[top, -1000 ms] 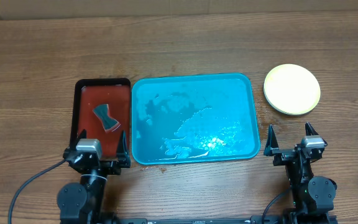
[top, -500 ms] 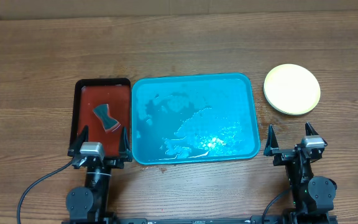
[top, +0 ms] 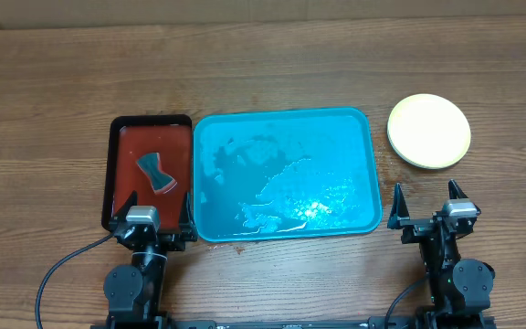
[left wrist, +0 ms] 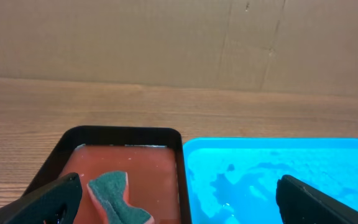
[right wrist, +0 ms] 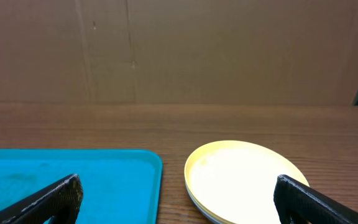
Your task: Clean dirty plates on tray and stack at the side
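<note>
The cyan tray [top: 354, 123] lies mid-table, wet and holding no plates; it also shows in the left wrist view [left wrist: 353, 149] and the right wrist view [right wrist: 129, 165]. The plates [top: 429, 130] sit stacked right of the tray, pale yellow one on top, also in the right wrist view [right wrist: 244, 183]. My left gripper [top: 156, 212] is open and empty at the near edge of the dark red tray, fingers wide in the left wrist view [left wrist: 179, 202]. My right gripper [top: 427, 203] is open and empty, near the table front below the stack, also in the right wrist view [right wrist: 179, 199].
A black-rimmed dark red tray [top: 126, 137] sits left of the cyan tray and holds a green-and-pink sponge [top: 157, 172], also seen in the left wrist view [left wrist: 118, 198]. A cardboard wall [left wrist: 166, 37] stands behind the table.
My left gripper has shifted right along the table front and a little nearer the red tray's corner. The right arm, plates and trays have not moved.
</note>
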Available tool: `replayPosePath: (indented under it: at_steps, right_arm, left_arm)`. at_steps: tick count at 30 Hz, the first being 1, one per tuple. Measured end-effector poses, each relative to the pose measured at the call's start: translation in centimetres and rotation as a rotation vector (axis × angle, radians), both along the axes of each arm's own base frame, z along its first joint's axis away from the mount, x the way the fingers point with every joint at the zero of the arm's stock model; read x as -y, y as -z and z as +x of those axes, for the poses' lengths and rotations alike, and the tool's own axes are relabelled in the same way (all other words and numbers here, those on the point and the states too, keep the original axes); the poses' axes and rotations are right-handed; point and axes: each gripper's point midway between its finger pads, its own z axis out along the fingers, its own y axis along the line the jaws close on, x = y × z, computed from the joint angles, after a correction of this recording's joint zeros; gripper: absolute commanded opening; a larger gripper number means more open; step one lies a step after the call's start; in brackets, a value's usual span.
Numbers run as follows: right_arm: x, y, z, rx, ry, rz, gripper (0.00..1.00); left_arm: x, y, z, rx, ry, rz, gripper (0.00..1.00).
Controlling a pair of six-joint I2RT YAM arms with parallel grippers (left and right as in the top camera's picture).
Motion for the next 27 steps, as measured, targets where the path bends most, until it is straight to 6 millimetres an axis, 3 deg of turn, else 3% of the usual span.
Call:
replayPosePath:
  at_steps: [27]
  right_arm:
    - [0.0, 0.0, 0.0, -0.001, 0.000, 0.000, 1.00]
  left_arm:
    - [-1.1, 0.1, 0.0, -0.004, -0.063, 0.049, 1.00]
